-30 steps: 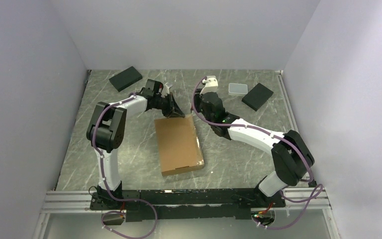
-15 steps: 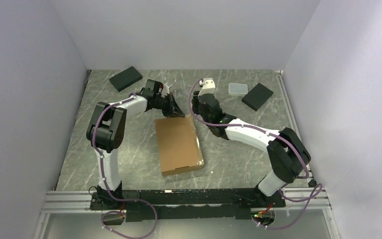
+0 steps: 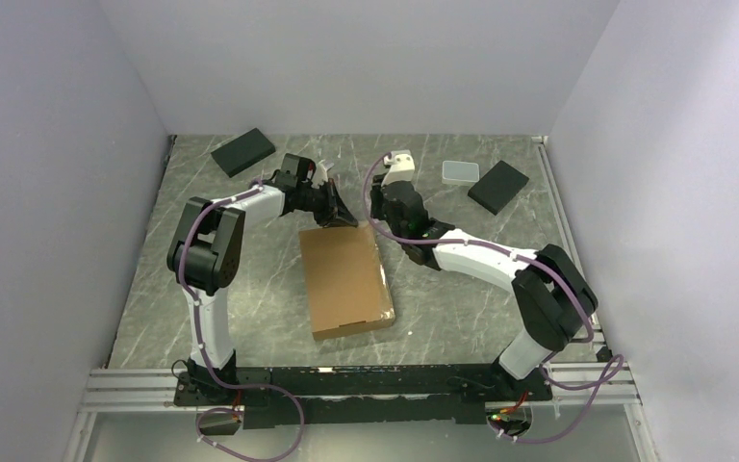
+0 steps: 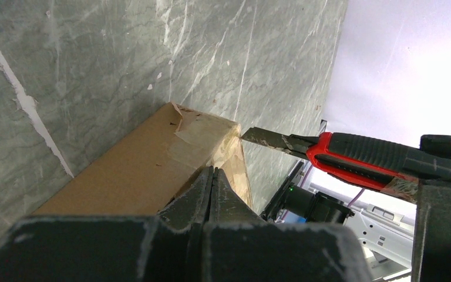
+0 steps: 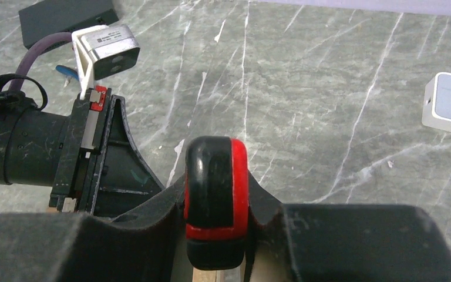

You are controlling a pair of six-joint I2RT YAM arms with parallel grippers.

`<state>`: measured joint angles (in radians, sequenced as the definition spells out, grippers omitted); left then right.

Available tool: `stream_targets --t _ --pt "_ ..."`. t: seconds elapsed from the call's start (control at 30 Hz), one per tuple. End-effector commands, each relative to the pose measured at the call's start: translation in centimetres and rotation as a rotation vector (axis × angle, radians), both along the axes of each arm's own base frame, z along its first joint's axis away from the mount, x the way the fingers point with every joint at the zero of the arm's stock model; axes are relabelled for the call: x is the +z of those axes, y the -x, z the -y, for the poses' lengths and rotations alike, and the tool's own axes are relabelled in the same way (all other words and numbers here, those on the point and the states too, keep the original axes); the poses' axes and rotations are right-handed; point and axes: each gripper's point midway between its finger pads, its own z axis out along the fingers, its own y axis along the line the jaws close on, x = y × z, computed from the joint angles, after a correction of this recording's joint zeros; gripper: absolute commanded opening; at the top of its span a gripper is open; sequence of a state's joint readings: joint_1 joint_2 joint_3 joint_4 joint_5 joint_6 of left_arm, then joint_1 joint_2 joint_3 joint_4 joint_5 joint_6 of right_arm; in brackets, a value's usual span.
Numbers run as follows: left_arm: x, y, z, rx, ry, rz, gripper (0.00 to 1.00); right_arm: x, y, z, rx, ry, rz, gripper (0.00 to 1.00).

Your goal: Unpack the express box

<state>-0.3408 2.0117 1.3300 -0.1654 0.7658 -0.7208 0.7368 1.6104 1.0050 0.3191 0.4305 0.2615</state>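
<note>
Red knife [image 5: 216,197] clamped in right jaws (left closed).

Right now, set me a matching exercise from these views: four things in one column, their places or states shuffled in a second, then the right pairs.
1. express box
2. utility knife
3. left gripper
4. white case

A. shut, at the box's far end
B. clamped in the right gripper, blade tip at the box's corner
C. far right, beside a black block
D. flat on the table, lid closed

Pairs: 1-D, 2-B, 3-A, 4-C
</note>
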Motion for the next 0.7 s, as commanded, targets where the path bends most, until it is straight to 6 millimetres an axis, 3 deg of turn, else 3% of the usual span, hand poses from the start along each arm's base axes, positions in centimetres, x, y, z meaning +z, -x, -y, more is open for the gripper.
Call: stream_targets --t 0.0,0.67 --pt "-0.7 0.2 -0.5 0.007 -0.028 -0.001 0.0 0.7 -0.8 -0.7 -0.008 -0.004 0.051 0.0" --pt "-2.3 0.4 -1.4 0.055 -0.072 -0.074 0.0 -1.2 2.3 -0.2 0.006 0.037 0.074 0.0"
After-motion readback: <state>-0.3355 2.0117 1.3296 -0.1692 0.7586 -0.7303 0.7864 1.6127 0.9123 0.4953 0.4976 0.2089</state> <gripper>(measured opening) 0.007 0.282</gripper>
